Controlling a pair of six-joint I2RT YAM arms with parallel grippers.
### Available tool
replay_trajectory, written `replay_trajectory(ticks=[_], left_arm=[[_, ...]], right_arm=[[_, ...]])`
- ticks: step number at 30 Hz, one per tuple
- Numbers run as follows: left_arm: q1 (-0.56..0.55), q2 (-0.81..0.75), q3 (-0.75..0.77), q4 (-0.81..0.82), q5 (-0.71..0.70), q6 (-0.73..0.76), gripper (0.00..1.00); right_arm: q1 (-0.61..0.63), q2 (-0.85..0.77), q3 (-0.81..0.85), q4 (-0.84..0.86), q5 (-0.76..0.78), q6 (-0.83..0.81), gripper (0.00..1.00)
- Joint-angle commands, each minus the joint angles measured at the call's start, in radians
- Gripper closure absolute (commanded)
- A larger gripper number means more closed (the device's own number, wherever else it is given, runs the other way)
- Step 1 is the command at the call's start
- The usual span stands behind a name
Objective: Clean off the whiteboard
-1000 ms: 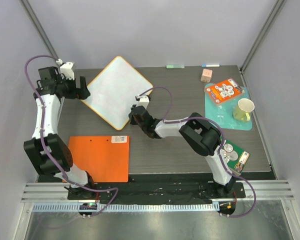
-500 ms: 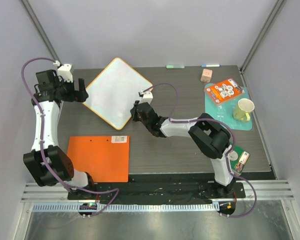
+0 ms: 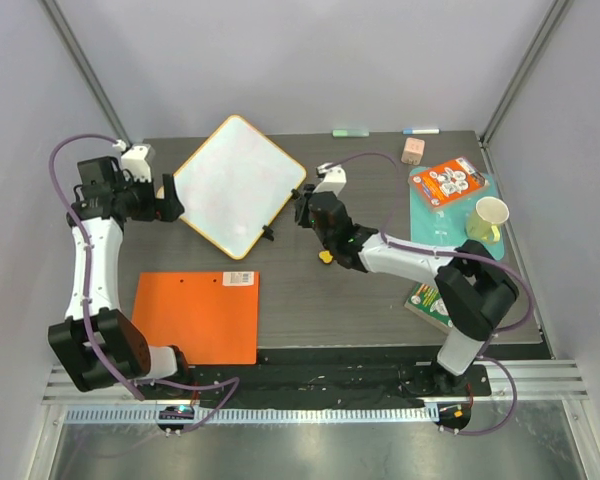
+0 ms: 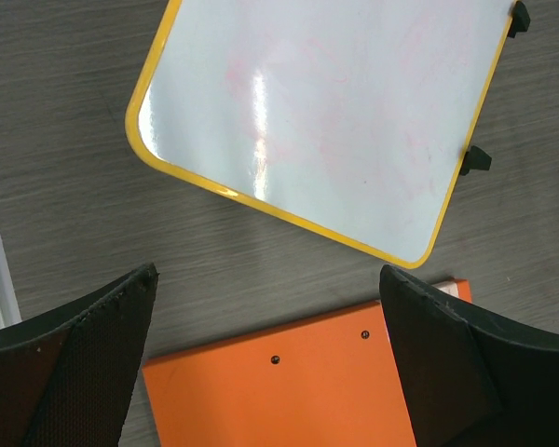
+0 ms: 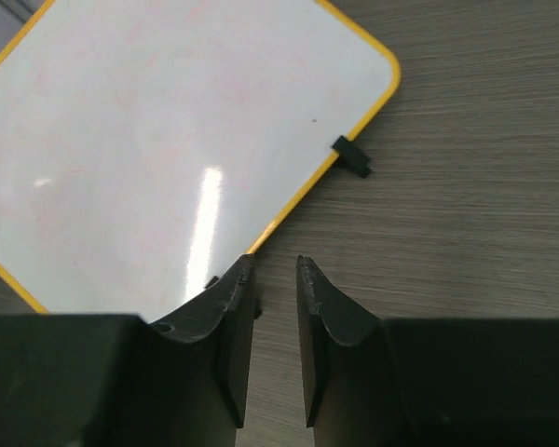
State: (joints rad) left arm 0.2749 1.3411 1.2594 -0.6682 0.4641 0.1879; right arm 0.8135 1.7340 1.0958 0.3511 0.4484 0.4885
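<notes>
The flat white whiteboard (image 3: 238,186) with a thin yellow rim lies turned like a diamond at the far left-centre of the dark wood-grain table (image 3: 310,300). Faint pink smears on its face are hard to make out under the glare in both wrist views. Small black clips (image 4: 475,160) sit on its right edge; in the right wrist view one is half hidden behind a finger.

The right gripper (image 5: 275,265) hovers just off that clipped edge, its jaws a narrow slit apart with nothing between them. The left gripper (image 4: 268,275) is near the board's left corner, spread wide and empty.

A flat orange sheet (image 3: 200,315) lies nearer, cut off in the left wrist view. A green packet (image 3: 430,300) is partly hidden under the right arm.
</notes>
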Motion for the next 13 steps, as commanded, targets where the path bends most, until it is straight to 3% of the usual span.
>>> replay_trajectory(ticks=[1,4,10,13], left_arm=[[-0.003,-0.020,-0.008,-0.021,0.010,-0.024,0.00],[-0.003,-0.031,-0.031,-0.018,0.031,-0.034,0.00],[-0.003,-0.068,-0.086,0.007,0.090,-0.065,0.00],[-0.003,-0.086,-0.112,0.042,0.102,-0.108,0.00]], right_arm=[[-0.056,-0.129,-0.066,-0.098,0.039,-0.045,0.69],[-0.088,-0.216,-0.135,-0.135,0.039,-0.042,0.65],[-0.157,-0.384,-0.273,-0.250,0.056,-0.013,0.37],[-0.174,-0.493,-0.347,-0.305,0.148,-0.030,0.20]])
